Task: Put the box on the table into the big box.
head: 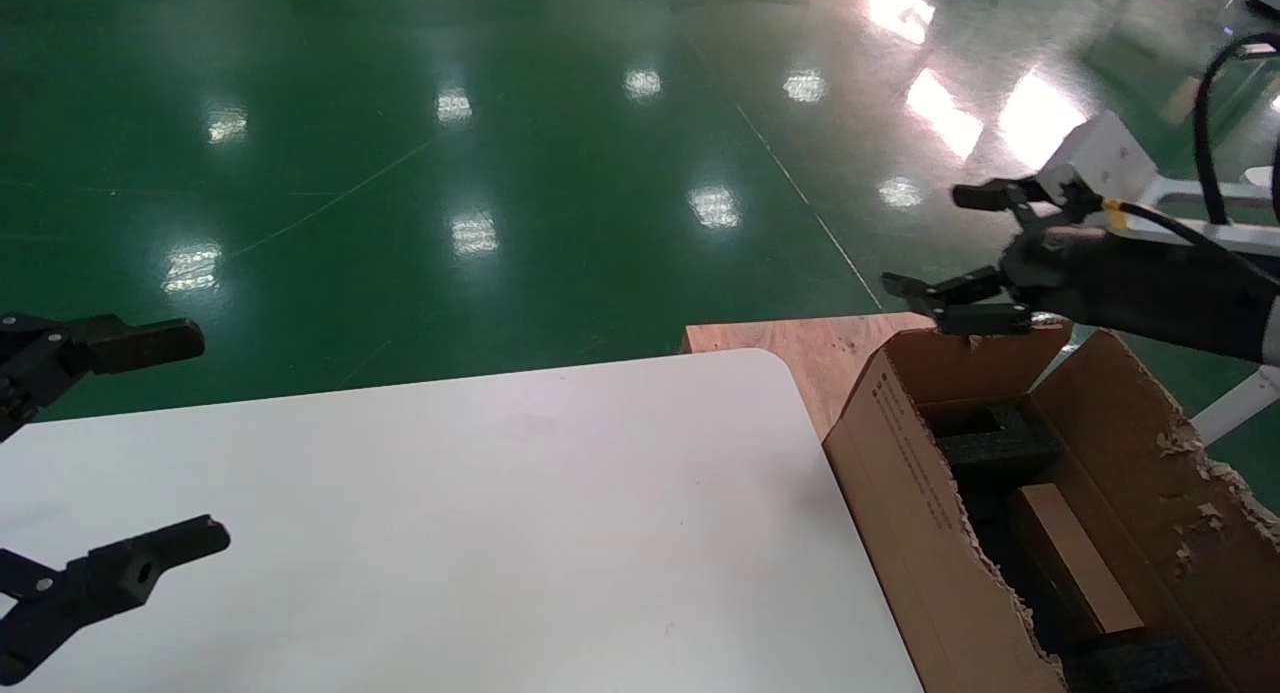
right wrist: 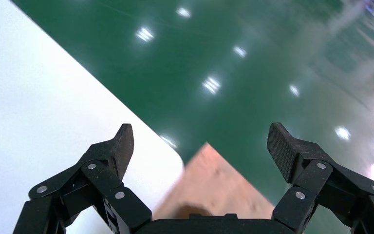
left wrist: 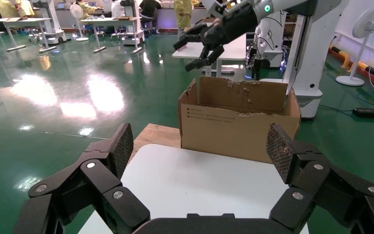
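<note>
Right gripper [head: 950, 248], upper right of the head view, hovers spread and empty above the big box [head: 930, 513]; the box [head: 1075, 558] lies inside, long axis running toward the lower right. Left gripper [head: 150, 443] waits spread at left over the table [head: 450, 513]. Left wrist view: left gripper [left wrist: 199, 151] spread, the carton at centre. Right wrist view: right gripper's [right wrist: 199, 151] fingers apart.

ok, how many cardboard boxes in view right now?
2. The big box stands off the table's right edge, on a wooden board. The small box lies inside it, against black foam. More may be hidden deeper in.
</note>
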### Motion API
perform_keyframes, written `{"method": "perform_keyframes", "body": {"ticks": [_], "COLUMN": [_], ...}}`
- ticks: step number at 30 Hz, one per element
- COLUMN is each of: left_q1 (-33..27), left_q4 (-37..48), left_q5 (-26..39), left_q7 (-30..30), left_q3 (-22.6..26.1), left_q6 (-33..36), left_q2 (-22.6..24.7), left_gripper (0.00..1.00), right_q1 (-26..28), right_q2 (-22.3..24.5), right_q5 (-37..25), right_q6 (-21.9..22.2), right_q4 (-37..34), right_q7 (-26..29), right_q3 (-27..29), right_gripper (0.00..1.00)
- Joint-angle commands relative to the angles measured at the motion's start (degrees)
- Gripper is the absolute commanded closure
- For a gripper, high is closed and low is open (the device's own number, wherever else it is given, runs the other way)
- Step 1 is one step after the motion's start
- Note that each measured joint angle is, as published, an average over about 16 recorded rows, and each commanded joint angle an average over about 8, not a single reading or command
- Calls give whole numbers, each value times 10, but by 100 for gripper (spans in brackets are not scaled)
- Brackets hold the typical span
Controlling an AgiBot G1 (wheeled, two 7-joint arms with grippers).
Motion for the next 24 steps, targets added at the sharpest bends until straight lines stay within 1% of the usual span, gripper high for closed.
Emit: {"method": "perform_keyframes", "body": {"ticks": [1, 24], "left_q1": [0, 0], "left_q4": [0, 0], "left_q5": [0, 0], "left_q7": [0, 0], "left_q3": [0, 0], "left_q6": [0, 0], "left_q2": [0, 0], "left_gripper": [0, 0], "right_q1": [-16, -394], "right_q2": [-5, -122], "right_q5": [-2, -57], "right_q6": [-9, -214], "right_q4": [-1, -19], "right_q7": [2, 48], "right_q3": [21, 531], "right_gripper": [0, 0]}}
